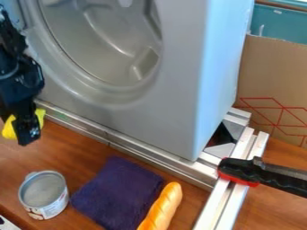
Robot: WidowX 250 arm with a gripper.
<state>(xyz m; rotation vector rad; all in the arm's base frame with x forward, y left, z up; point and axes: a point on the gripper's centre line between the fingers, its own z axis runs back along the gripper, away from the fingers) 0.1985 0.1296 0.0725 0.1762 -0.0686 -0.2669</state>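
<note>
Yellow shows on both sides of my black gripper (28, 134) at the far left, and I read that yellow thing (9, 129) as pinched between the fingers, the near one crossing its middle. It sits just in front of the metal rail (129, 146). I can't make out whether it is cloth or moulded plastic; it looks light, and I'd guess a grip at its middle balances it best, since the ends could droop if it is soft. Behind the rail stands a grey appliance shell (171, 112) with a round recess. Nearer me on the wooden tabletop (78, 157) is a closed tin (45, 193), upright at the near left, probably stiff and slick-sided. To its right lies a dark purple cloth (118, 193), surely limp, and against that cloth's right edge a golden bread loaf (162, 207), which I'd expect to be light and apt to roll. Farther right, a black clamp with red pads (240, 170) lies across the rails, with a cardboard box (264, 72) beyond.
</note>
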